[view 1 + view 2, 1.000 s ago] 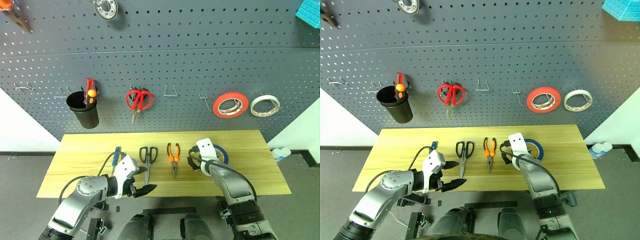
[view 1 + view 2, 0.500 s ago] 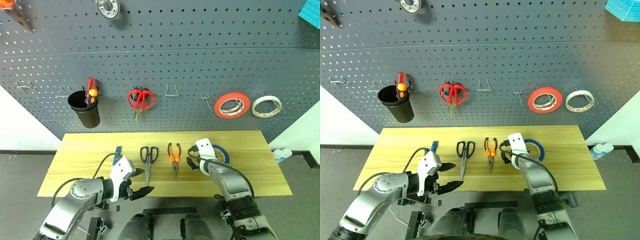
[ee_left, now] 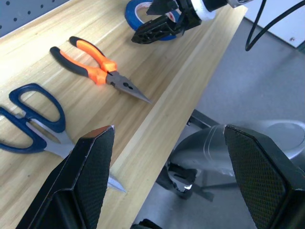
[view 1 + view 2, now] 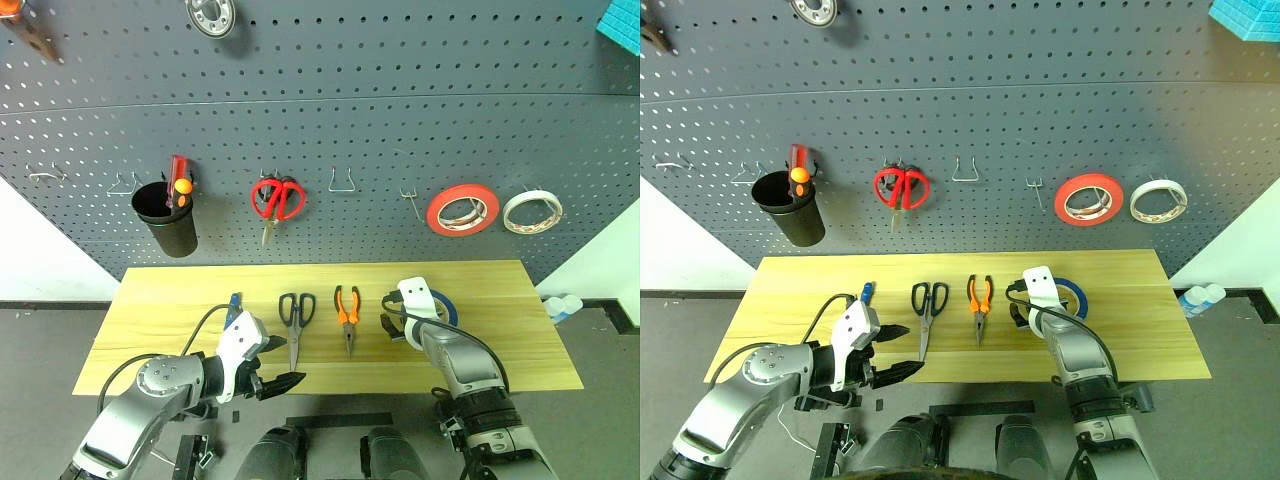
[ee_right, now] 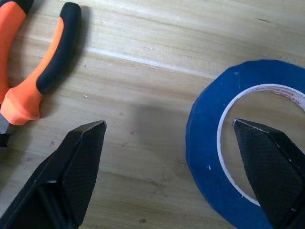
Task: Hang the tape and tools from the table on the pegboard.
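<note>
Between the earlier frames and now nothing on the worktop (image 4: 160, 300) has shifted, so the task is barely begun. The right gripper (image 5: 162, 143) hovers, jaws wide and empty, straddling the near-left rim of the blue tape roll (image 5: 248, 143), which lies flat toward the right end. The left gripper (image 4: 275, 370), jaws wide and empty, waits at the front edge. Orange-handled pliers (image 4: 347, 310), dark-handled scissors (image 4: 295, 315) and a blue-handled screwdriver (image 4: 234, 303) lie in a row mid-worktop. On the pegboard (image 4: 400, 130), red scissors (image 4: 278, 200), a red-orange roll (image 4: 462, 210) and a white roll (image 4: 531, 211) occupy hooks; a bare hook (image 4: 343, 180) is free.
</note>
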Tool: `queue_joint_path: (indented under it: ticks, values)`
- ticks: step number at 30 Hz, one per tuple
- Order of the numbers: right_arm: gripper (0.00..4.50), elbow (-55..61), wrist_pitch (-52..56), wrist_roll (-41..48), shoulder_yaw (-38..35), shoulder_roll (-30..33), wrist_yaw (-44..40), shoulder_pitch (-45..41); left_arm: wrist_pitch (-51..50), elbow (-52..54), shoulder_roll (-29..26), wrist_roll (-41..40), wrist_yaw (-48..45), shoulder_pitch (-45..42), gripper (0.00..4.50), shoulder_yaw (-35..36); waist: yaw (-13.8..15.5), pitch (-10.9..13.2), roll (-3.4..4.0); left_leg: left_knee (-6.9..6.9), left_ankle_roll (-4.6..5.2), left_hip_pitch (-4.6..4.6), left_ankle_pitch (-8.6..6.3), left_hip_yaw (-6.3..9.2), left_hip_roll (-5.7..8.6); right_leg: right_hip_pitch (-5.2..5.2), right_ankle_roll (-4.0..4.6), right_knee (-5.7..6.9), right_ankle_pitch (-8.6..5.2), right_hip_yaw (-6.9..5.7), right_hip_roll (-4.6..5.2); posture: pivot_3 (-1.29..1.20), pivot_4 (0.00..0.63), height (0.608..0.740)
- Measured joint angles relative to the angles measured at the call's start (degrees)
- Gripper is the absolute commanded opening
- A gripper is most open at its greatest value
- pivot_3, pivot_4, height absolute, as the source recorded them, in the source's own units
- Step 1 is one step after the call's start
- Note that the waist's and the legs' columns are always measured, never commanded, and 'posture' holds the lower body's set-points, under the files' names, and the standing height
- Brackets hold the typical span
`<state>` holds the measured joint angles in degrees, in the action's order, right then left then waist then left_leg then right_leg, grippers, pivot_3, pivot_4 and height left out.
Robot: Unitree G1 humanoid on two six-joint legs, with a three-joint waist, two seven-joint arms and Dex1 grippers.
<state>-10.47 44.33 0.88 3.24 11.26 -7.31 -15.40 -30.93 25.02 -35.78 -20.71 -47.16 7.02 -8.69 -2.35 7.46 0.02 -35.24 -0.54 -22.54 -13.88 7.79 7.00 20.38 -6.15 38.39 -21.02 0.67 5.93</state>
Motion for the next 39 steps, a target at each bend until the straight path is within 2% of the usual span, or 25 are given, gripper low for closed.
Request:
queue_joint_path:
  ticks: [12,26,31,39]
  values:
    - [4.50,-2.8,5.3,0.1,-0.5,-0.3,-0.6,-2.0,-0.5,1.7,-0.4,-0.6,0.1,0.7,3.82,0.6,0.1,0.2,0.04,0.05,0.00,0.00,0.00,0.00,0.00,0.00,0.00,-0.06,0.00,0.01,0.01,-0.01,0.150,0.717]
    - [4.50,-3.4,5.8,-0.1,-0.1,-0.2,-1.7,-1.5,-1.3,2.8,-1.1,-1.2,1.2,0.8,3.82,0.6,0.1,0.6,0.02,0.09,0.00,0.00,0.00,-0.01,0.00,0.00,0.00,-0.10,0.00,0.01,0.01,-0.01,0.156,0.717]
    - [3.37,-3.4,5.7,0.0,-0.1,-0.2,-2.1,-1.6,-1.3,2.8,-1.2,-1.3,1.2,0.8,3.85,0.6,0.1,0.7,0.01,0.09,0.00,0.00,0.00,-0.01,0.00,0.00,0.00,-0.11,0.00,0.01,0.01,-0.01,0.163,0.717]
    - [0.73,-3.2,5.6,0.2,-0.5,-0.5,-2.1,-1.6,-1.3,3.0,-1.5,-1.3,1.5,0.4,3.85,0.6,0.2,0.9,-0.07,0.10,0.00,0.00,0.00,-0.01,-0.01,0.00,0.00,-0.12,0.00,0.01,0.01,0.00,0.155,0.717]
